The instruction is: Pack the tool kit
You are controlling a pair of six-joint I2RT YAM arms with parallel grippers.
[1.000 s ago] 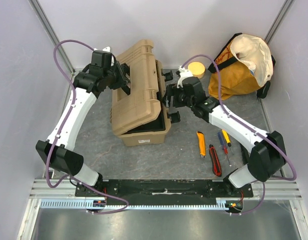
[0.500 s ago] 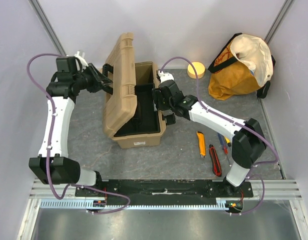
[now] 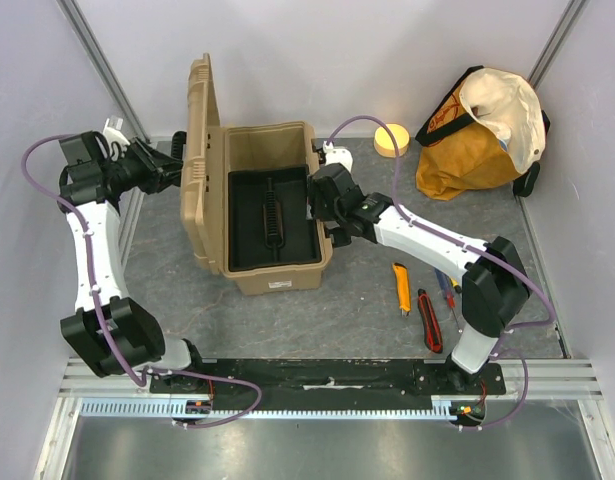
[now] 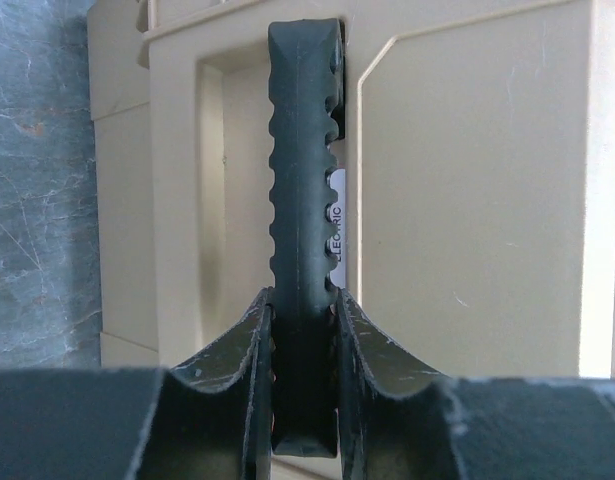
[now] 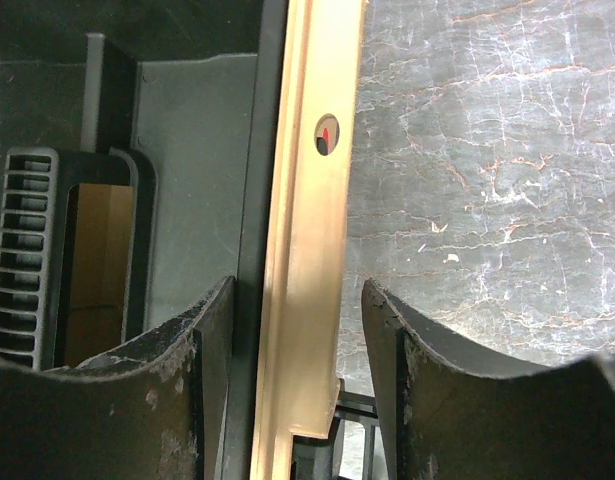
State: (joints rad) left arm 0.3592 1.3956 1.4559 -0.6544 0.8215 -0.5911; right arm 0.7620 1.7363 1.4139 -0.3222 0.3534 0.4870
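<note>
Top external view shows the left pincer (image 4: 304, 325) beside the tool kit's (image 3: 277, 278) lid (image 3: 199, 130), mid-worktop (image 3: 367, 310) toward the back-left; close up, it's clenched on the black handle (image 4: 305, 150). Right pincer (image 5: 297, 295) straddles the right rim (image 5: 309, 150), gripping it. The lid, half-raised before, now stands upright.
</note>
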